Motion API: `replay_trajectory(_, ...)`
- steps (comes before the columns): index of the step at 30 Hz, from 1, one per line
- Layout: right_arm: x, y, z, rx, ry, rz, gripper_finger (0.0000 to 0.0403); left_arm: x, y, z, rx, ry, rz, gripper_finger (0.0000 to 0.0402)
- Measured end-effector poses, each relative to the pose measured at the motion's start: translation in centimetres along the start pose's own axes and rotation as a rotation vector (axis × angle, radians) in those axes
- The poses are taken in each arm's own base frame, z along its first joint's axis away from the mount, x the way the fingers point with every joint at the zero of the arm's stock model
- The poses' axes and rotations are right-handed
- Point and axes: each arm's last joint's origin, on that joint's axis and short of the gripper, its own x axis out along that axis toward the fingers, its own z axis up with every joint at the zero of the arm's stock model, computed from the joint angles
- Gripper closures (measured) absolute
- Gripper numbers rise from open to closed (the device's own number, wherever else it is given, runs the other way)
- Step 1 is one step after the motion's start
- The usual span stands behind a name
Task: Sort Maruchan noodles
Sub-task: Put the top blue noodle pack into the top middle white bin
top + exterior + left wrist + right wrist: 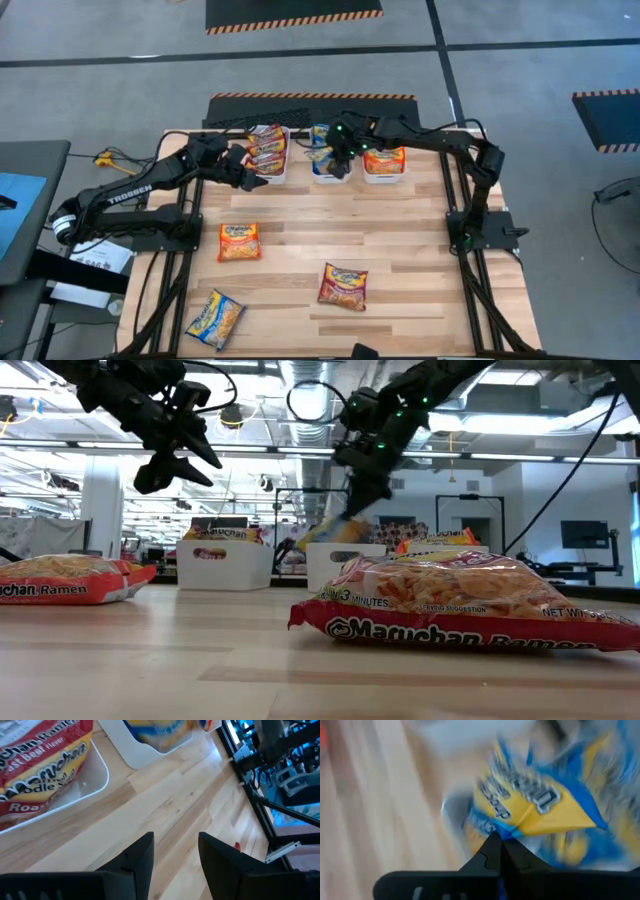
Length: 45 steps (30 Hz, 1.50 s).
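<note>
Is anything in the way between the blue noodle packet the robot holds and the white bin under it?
Nothing visible. The right pincer is shut on the glossy blue-and-yellow ramen packet, hanging it right over the middle white plastic bin, which already holds blue packets. The left pincer waits open beside the left bin.

left arm [130, 192]: black, jointed, white "TROSSEN" lettering, white cuff near base | right arm [440, 140]: black, green light at wrist | fingers [140, 857]: dark, angular, flat-faced | cables: black loops overhead
</note>
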Motion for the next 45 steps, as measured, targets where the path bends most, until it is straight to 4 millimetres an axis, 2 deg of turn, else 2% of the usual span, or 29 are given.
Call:
replay_trajectory(9, 1.7, 0.1, -1.4, 0.002, 0.145, -0.006, 0.0360, 0.0, 0.0, 0.0, -0.001, -0.011, 0.013, 0.0262)
replay_trajectory(15, 1.7, 0.3, -1.3, -0.001, 0.137, -0.004, 0.0314, 0.0, 0.0, 0.0, -0.002, -0.011, 0.013, 0.0262)
replay_trajectory(20, 1.6, 0.2, -1.4, 0.027, 0.147, -0.007, 0.0260, 0.0, 0.1, 0.0, -0.006, -0.011, 0.014, 0.0262)
replay_trajectory(23, 1.1, 0.2, -2.0, 0.036, 0.201, -0.002, 0.0229, 0.0, 0.1, 0.0, -0.012, -0.011, 0.014, 0.0262)
replay_trajectory(27, -0.9, 0.0, -2.0, 0.083, 0.206, -0.005, 0.0203, 0.0, 0.1, 0.1, -0.012, -0.016, 0.019, 0.0262)
replay_trajectory(31, -2.8, 0.0, -1.5, 0.160, 0.138, 0.036, 0.0197, 0.0, 0.1, 0.1, -0.012, -0.031, 0.037, 0.0262)
replay_trajectory(34, -3.2, 0.3, -0.9, 0.269, 0.081, 0.119, 0.0200, 0.0, 0.2, 0.1, -0.012, -0.044, 0.053, 0.0262)
replay_trajectory(38, -2.6, 0.5, 0.0, 0.391, 0.021, 0.243, 0.0205, 0.0, 0.2, 0.1, -0.012, -0.046, 0.054, 0.0262)
replay_trajectory(45, -0.6, 0.6, 0.1, 0.491, 0.047, 0.282, 0.0214, 0.0, 0.2, 0.1, -0.011, -0.046, 0.053, 0.0262)
